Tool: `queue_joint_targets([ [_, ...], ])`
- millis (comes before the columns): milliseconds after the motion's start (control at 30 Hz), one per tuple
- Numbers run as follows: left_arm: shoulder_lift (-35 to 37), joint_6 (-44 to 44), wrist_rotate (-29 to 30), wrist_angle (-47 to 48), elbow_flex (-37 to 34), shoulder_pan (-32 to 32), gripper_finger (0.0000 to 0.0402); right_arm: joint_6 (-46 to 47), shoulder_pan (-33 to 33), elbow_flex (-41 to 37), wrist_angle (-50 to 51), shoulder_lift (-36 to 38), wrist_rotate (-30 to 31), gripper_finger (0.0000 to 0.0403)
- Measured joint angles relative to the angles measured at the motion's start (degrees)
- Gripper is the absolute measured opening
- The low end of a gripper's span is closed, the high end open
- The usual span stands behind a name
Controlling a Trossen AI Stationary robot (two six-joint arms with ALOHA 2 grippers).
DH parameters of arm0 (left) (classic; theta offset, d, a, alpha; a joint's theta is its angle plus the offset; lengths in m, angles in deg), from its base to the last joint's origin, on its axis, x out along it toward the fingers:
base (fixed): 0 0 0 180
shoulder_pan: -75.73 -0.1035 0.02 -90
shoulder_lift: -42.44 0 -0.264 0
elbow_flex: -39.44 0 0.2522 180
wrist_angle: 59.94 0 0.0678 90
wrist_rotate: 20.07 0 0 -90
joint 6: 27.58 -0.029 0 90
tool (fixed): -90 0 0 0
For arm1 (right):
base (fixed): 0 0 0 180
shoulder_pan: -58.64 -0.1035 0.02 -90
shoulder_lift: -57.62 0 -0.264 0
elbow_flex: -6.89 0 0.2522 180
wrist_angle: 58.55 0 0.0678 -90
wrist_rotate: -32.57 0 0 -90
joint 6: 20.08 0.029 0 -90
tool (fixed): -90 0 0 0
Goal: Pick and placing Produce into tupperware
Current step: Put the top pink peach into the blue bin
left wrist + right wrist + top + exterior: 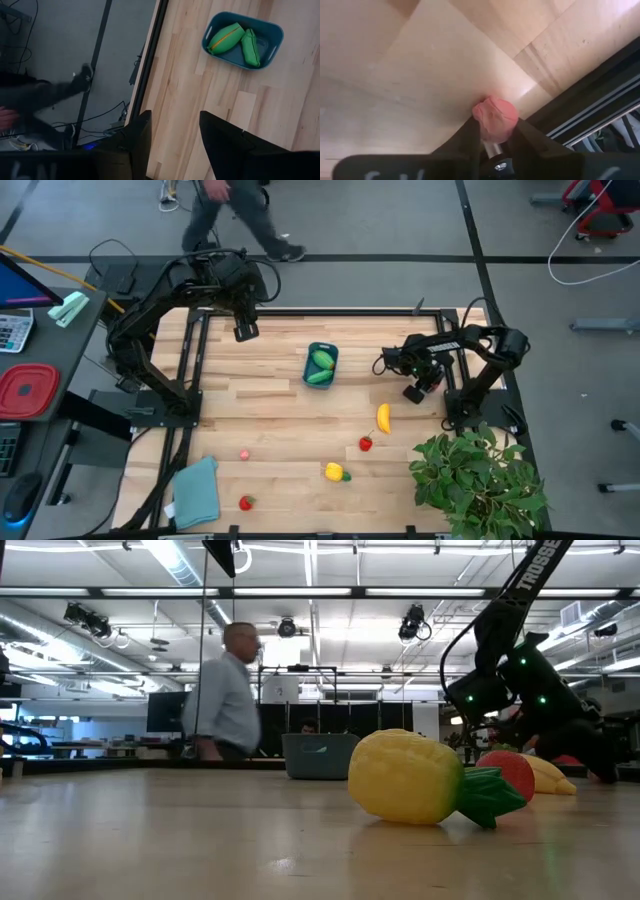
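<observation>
Wooden planks form our work surface, a person walking past beyond the far edge. At roughly three o'clock, our right gripper point(492, 131) pinches a small pink-red produce piece point(495, 117) between its fingers, low over the boards near the table's black rail. The tupperware point(321, 365), just above centre, already contains two green pieces point(233, 39). We judge a firm squeeze should precede a straight lift, then travel toward nine o'clock over the tub. Our left gripper point(172, 137) waits at eleven o'clock, fingers moderately parted, empty.
</observation>
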Motion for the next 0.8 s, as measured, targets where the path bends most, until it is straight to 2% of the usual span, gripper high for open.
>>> queue_joint_targets([
  [267,0.0,-0.04,-0.01,0.01,0.0,-0.01,0.0172,4.2,-0.17,3.49,0.29,9.4,0.62,0.0075],
  [567,0.0,-0.09,0.0,0.0,0.0,-0.01,0.0172,5.63,-0.69,16.16,-0.96,23.7,0.09,0.0077],
  [667,0.0,-0.11,0.0,0.0,0.0,-0.01,0.0172,5.83,-2.7,20.19,-4.81,26.08,-0.79,0.0077],
  [800,0.0,-0.13,0.0,0.0,0.0,-0.02,0.0172,4.68,-7.52,23.88,-16.61,26.15,-2.35,0.0075],
])
